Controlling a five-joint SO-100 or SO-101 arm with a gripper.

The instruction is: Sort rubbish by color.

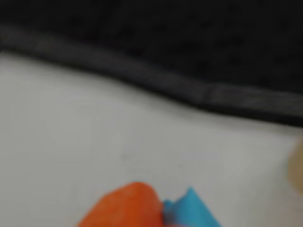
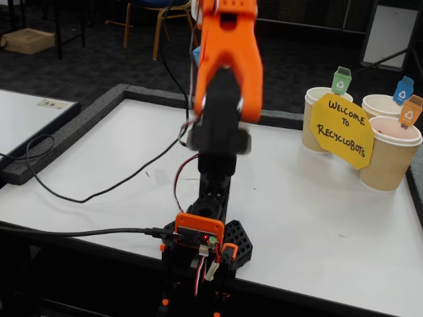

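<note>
The table (image 2: 317, 198) is lying well below the gripper (image 1: 162, 215), and its dark border (image 1: 199, 90) is running across ahead of it in the wrist view. The arm (image 2: 225, 66) is standing raised and is hiding the gripper in the fixed view. Three cups (image 2: 390, 155) are standing well apart from the gripper, to its right in the fixed view, behind a sign (image 2: 340, 129).

The blue wad (image 1: 191, 210) is touching the gripper's orange finger (image 1: 128, 208). The jaws are clamping it. No green or orange wad is showing.

Risks:
- A shallow hold is likely to be letting the wad slip during travel.
- The sign and tags are crowding the cup mouths, so a low approach is risking a knock.
</note>
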